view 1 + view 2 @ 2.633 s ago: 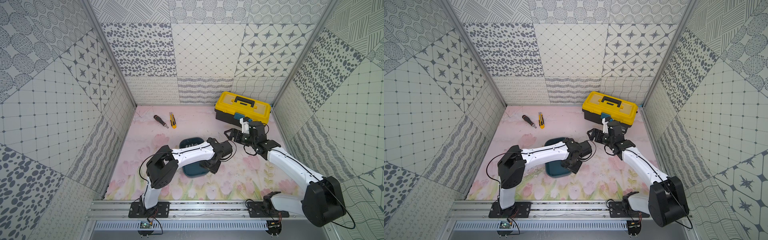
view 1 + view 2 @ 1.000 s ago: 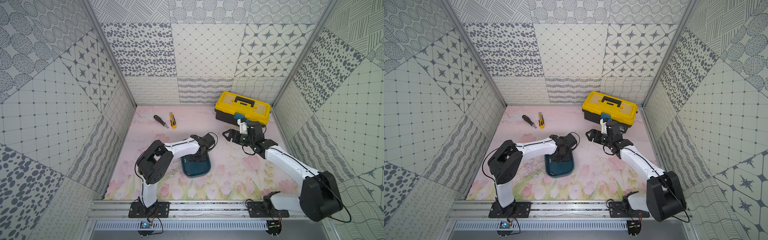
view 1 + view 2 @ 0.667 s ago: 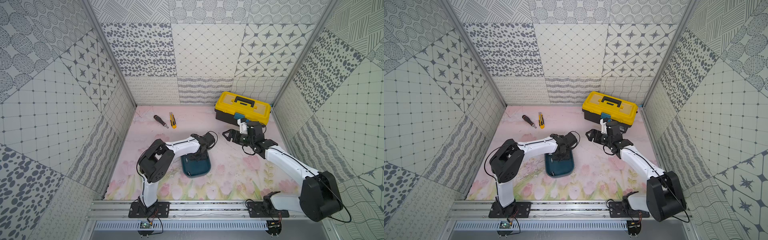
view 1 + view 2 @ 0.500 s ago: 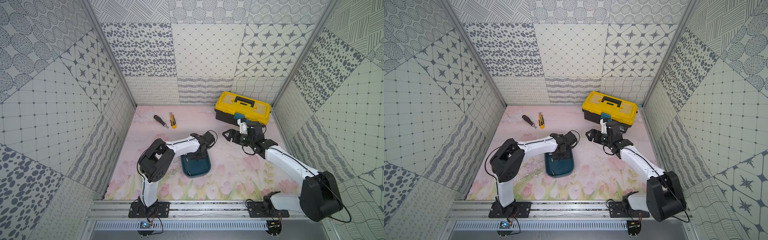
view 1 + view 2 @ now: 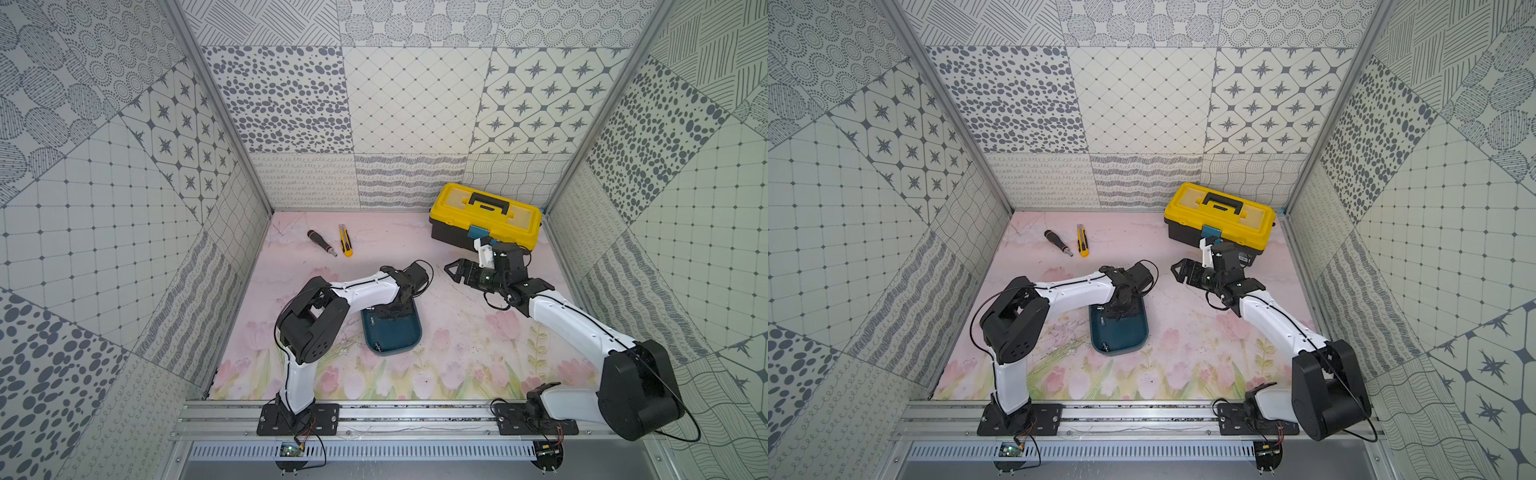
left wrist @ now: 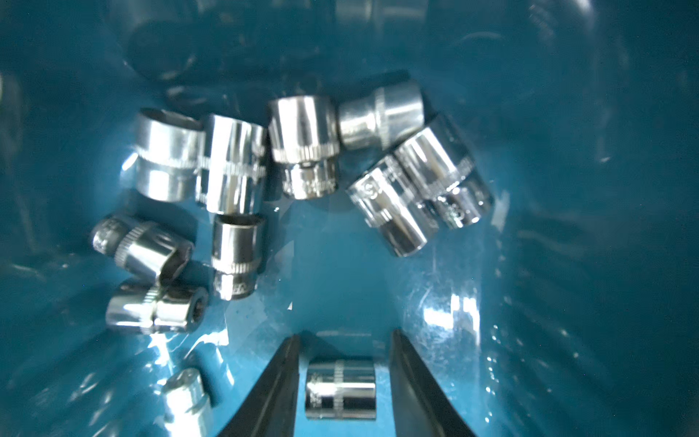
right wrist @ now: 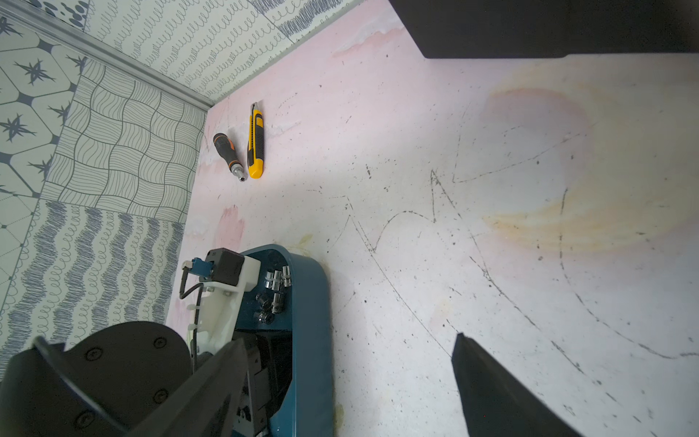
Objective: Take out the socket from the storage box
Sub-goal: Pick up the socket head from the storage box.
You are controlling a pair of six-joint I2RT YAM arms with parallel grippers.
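The storage box [image 5: 395, 340] is a shallow teal tub on the floral mat, seen in both top views [image 5: 1125, 336]. My left gripper [image 5: 392, 311] reaches down into its far end. In the left wrist view the left gripper [image 6: 345, 335] is open, its black fingers [image 6: 280, 386] on either side of one chrome socket [image 6: 340, 389] lying on the box floor, with a narrow gap on each side. Several more sockets [image 6: 302, 147] lie clustered beyond. My right gripper [image 5: 451, 269] hangs open and empty above the mat, to the right of the box [image 7: 310, 302].
A yellow-lidded black toolbox [image 5: 486, 212] stands at the back right, just behind the right wrist. A screwdriver [image 5: 321, 242] and a yellow utility knife [image 5: 345, 246] lie at the back left. Patterned walls enclose the mat on three sides.
Since the earliest frames my left arm has swung from across the box to its far end and dropped inside. Over the last second it has barely shifted. The right arm is still.
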